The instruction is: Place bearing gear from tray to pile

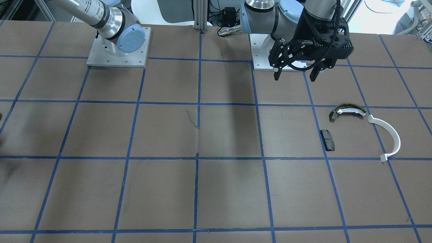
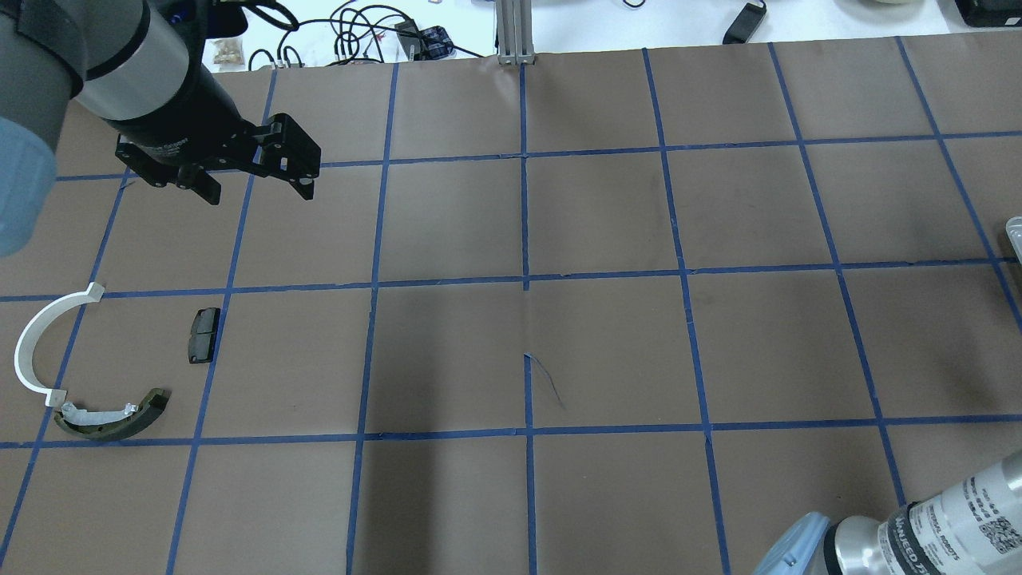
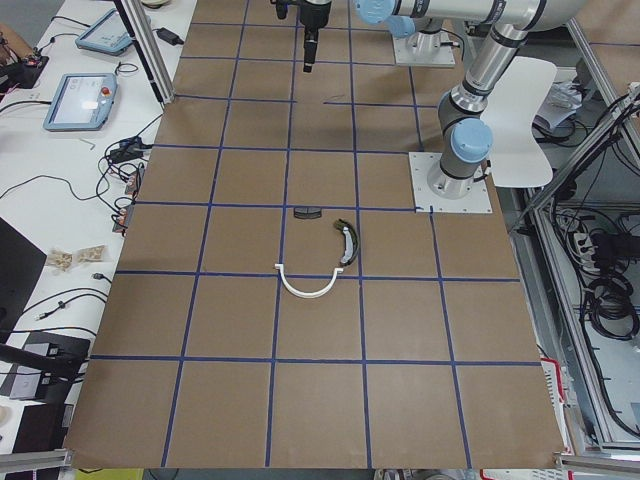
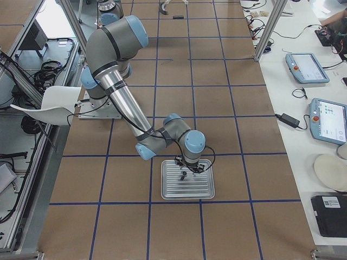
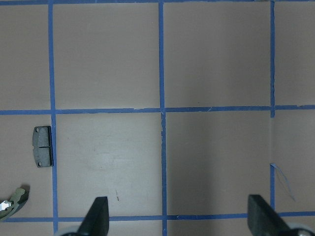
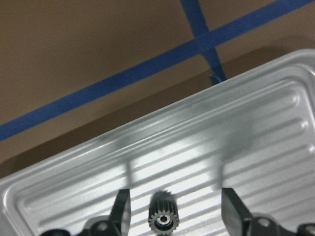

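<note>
Front-facing view: the left gripper [image 1: 296, 75] hangs spread and empty. The pile [image 1: 396, 141] of brake shoe [image 1: 347, 111], white arc [image 1: 388, 131] and brake pad [image 1: 327, 139] lies toward the desk's [image 1: 202, 189] left end.

Right side view: the right gripper [image 4: 184, 174] hovers over a ribbed tray [image 4: 203, 189] near the right end.

Right wrist view: the bearing gear [image 6: 163, 216] stands in the tray between released fingers [image 6: 230, 209], touching neither.

1. Bright, even overhead light on the brown paper-covered table [image 1: 101, 135]; soft, broad shadow bands cross its middle.
2. White glare streaks the ribbed silver metal tray [image 6: 256, 137].
3. Left wrist view comes through paler, washed out.
</note>
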Motion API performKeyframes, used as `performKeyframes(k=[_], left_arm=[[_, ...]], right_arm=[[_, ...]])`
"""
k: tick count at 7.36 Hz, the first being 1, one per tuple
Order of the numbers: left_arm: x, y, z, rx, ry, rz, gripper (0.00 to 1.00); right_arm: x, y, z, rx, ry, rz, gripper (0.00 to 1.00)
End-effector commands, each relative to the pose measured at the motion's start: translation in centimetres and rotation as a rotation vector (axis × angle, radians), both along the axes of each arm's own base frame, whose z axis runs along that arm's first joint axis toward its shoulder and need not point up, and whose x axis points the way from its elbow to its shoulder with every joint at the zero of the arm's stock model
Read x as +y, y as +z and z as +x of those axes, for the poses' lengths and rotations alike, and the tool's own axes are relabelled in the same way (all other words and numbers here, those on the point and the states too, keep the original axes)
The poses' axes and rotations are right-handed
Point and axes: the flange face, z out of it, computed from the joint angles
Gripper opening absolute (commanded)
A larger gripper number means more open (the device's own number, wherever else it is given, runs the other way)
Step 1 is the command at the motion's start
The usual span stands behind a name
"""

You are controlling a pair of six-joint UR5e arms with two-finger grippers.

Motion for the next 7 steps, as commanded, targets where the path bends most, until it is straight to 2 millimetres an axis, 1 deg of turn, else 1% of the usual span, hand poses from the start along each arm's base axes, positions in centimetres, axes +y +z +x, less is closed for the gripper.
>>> performKeyframes(k=[1, 3, 4, 5, 6, 7], left_arm=[[0.0, 0.0, 0.0, -0.001, 0.0, 0.0, 1.0], [0.1, 0.1, 0.0, -0.001, -0.001, -0.001, 1.0], [0.1, 0.1, 0.0, 0.001, 0.0, -0.001, 1.0], [0.1, 0.1, 0.0, 0.001, 0.0, -0.001, 1.0], [0.1, 0.1, 0.0, 0.001, -0.002, -0.002, 1.0], [0.1, 0.1, 0.0, 0.001, -0.002, -0.002, 1.0]], right_arm=[[0.2, -0.1, -0.2, 0.006, -0.009, 0.005, 0.7], [0.4, -0.2, -0.4, 0.011, -0.017, 0.008, 0.7], [0.4, -1.1, -0.6, 0.001, -0.019, 0.015, 0.69], [0.7, -1.3, -1.0, 0.0, -0.029, 0.018, 0.63], [0.9, -1.4, -1.1, 0.009, -0.034, 0.036, 0.45], [1.0, -1.4, -1.2, 0.021, -0.035, 0.05, 0.2]])
